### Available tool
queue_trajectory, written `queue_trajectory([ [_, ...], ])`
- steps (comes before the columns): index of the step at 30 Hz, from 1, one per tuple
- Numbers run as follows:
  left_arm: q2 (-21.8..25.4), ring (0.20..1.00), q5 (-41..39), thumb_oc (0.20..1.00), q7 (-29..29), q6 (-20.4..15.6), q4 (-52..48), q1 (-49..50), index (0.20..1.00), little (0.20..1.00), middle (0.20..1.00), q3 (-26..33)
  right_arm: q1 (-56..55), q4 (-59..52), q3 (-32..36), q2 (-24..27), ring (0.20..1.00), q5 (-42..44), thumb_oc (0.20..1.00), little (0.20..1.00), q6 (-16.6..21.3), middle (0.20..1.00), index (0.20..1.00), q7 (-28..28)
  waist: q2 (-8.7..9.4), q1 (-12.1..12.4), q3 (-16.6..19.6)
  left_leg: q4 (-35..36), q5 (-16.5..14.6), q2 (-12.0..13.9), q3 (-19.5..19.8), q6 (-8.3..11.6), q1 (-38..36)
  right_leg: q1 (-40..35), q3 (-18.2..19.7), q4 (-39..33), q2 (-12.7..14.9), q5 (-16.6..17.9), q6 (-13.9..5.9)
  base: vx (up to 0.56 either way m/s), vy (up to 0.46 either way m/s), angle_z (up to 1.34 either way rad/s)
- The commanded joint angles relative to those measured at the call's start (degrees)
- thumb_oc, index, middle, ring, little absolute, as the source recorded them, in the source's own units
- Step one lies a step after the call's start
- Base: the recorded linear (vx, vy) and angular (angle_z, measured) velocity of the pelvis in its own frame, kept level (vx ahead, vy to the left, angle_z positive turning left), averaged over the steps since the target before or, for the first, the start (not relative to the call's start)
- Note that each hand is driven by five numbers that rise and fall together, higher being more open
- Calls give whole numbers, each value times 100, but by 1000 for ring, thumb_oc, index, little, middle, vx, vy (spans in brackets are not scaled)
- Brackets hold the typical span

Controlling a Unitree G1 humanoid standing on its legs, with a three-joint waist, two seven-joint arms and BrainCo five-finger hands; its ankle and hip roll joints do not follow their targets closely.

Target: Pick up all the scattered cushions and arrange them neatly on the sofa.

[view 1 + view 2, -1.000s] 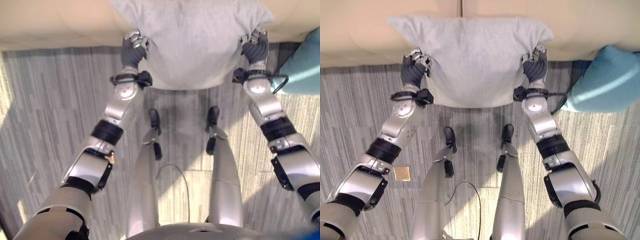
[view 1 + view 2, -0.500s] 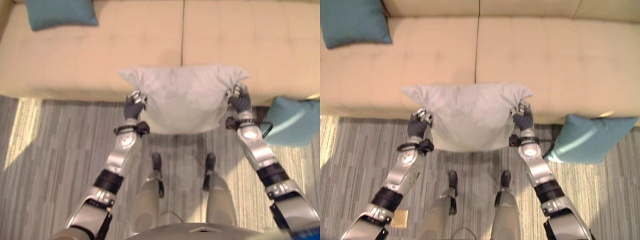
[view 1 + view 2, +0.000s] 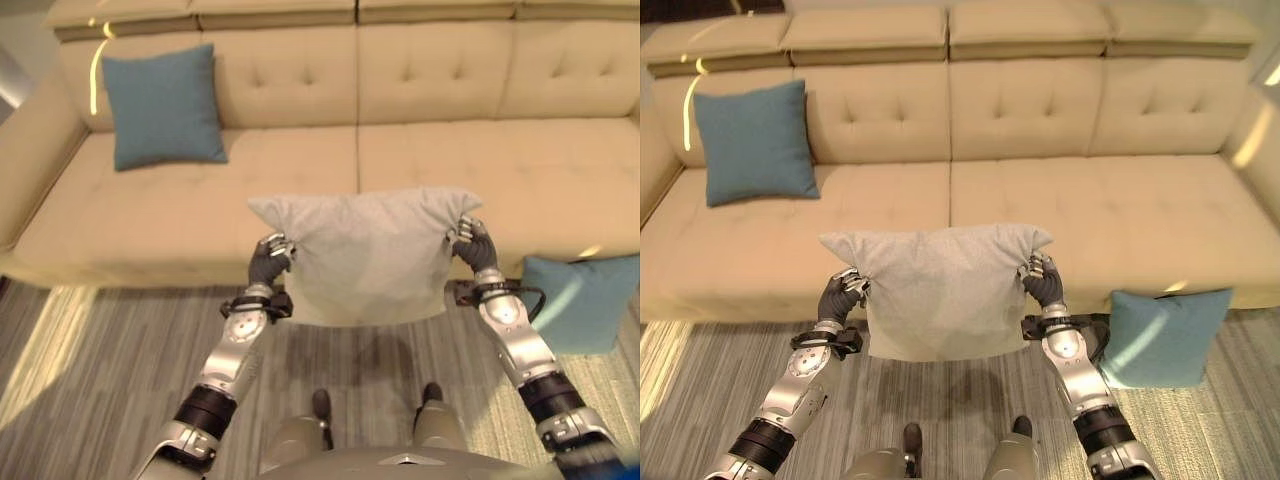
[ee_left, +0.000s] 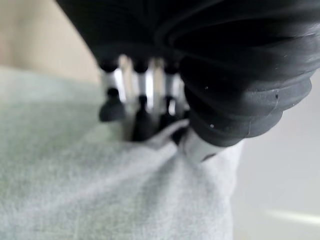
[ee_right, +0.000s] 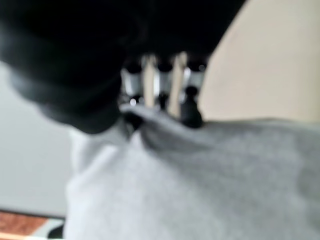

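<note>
Grey cushion [image 3: 938, 290] held up in front of the beige sofa [image 3: 1080, 200], gripped at both upper corners.

Left hand [image 3: 268, 262] curled into the cushion's left upper corner, right hand [image 3: 472, 246] curled into its right upper corner; in both wrist views, dark-tipped fingers [image 4: 142, 120] pinching bunched grey fabric. Cushion hanging flat between the two hands, clear of the striped grey carpet [image 3: 680, 390], lower edge in front of the seat's front face. One teal cushion [image 3: 753, 142] propped upright against the backrest at the sofa's left end. Another teal cushion [image 3: 1160, 337] on the carpet, leaning against the sofa front, just beside the right arm. No readable writing or labels anywhere.
</note>
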State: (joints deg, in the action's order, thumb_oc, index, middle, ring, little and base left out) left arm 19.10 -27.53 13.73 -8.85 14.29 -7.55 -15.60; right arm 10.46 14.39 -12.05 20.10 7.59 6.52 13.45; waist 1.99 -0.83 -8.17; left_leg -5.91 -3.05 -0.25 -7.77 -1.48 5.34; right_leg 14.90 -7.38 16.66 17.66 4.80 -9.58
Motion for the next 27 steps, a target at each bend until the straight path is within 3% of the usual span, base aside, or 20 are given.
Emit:
queue_trajectory([
  [1,-141,200,157,200,-277,-316,-709,-203,200,200,200,-2,284,-589,-43,-117,200,8,200,200,429,200,200,-261,-162,-41,196,120,-428,11,442,94,-443,-119,-83,-274,-671,-188,-12,132,-23,-31],
  [3,-174,200,180,200,-315,-279,-692,-180,200,200,200,-23,229,-613,-54,-38,200,-41,200,200,412,200,200,-286,-127,-87,217,161,-459,-63,497,113,-568,12,-138,-559,-960,-257,9,110,-36,-19],
  [4,-177,200,180,200,-316,-279,-692,-178,200,200,200,-23,225,-614,-55,-35,200,-42,200,200,412,200,200,-286,-139,-96,212,159,-469,-52,509,117,-579,-7,-153,-563,-968,-265,12,179,-71,6],
  [5,-231,200,186,200,-385,-264,-617,-192,200,200,200,-63,90,-639,21,17,200,-93,200,200,398,200,200,-283,-96,-191,234,77,-542,-105,662,159,-654,-134,208,-637,-1266,-423,60,206,-105,48],
  [7,-323,200,146,200,-439,-253,-523,-189,200,200,200,-131,-88,-683,131,41,200,-66,200,200,412,200,200,-277,-26,-257,331,-85,-590,-136,810,278,-629,-357,634,-795,-1522,-478,252,270,-186,104],
  [9,-437,200,65,200,-494,-221,-382,-202,200,200,200,-252,-332,-769,318,138,200,33,200,200,472,200,200,-233,19,-380,361,-978,-291,52,837,599,-319,-817,611,-1082,-1585,-521,448,204,-282,90],
  [10,-487,200,-3,200,-485,-233,-307,-288,200,200,200,-302,-371,-786,372,189,200,79,200,200,463,200,200,-198,112,-444,333,-1520,91,231,668,689,99,-924,574,-1196,-1523,-523,524,45,-228,132],
  [12,-501,200,-35,200,-482,-217,-306,-304,200,200,200,-328,-349,-825,356,242,200,114,200,200,491,200,200,-143,150,-501,314,-2237,179,449,466,612,532,-1072,470,-1307,-1581,-596,671,49,-183,153],
  [13,-499,200,-35,200,-481,-215,-308,-303,200,200,200,-327,-347,-823,354,241,200,115,200,200,492,200,200,-142,140,-508,317,-2275,162,460,478,613,558,-1068,460,-1310,-1592,-595,674,114,-152,60],
  [15,-523,200,-77,200,-472,-132,-200,-380,200,200,200,-364,-390,-870,419,260,200,167,200,200,456,200,200,-119,210,-495,342,-1958,-55,440,216,446,925,-1262,406,-1421,-1559,-666,709,146,-88,27],
  [17,-529,200,-57,200,-475,-115,-162,-401,200,200,200,-375,-408,-893,456,270,200,167,200,200,461,200,200,-108,216,-482,367,-1633,-80,417,161,415,970,-1327,383,-1459,-1559,-702,688,190,-4,36],
  [18,-519,200,21,200,-470,-80,-172,-443,200,200,200,-387,-429,-911,504,260,200,174,200,200,437,200,200,-73,151,-421,391,-841,245,385,110,426,1087,-1453,357,-1490,-1635,-820,670,322,28,16],
  [19,-531,200,30,200,-472,-75,-171,-463,200,200,200,-386,-416,-888,530,242,200,205,200,200,426,200,200,-41,116,-398,382,-526,451,369,28,486,1200,-1554,346,-1501,-1680,-921,673,333,55,11],
  [23,-535,200,-10,200,-491,-80,-207,-460,200,200,200,-341,-491,-986,572,175,200,174,200,200,387,200,200,-84,43,-406,435,-113,579,424,-163,488,994,-1673,325,-1396,-1687,-1108,628,236,78,-8],
  [27,-427,200,7,200,-588,-33,-446,-276,200,200,200,-235,-559,-991,563,44,200,81,200,200,358,200,200,-199,79,-285,511,-353,169,183,-151,249,700,-1780,474,-850,-1394,-1279,469,326,169,-23],
])
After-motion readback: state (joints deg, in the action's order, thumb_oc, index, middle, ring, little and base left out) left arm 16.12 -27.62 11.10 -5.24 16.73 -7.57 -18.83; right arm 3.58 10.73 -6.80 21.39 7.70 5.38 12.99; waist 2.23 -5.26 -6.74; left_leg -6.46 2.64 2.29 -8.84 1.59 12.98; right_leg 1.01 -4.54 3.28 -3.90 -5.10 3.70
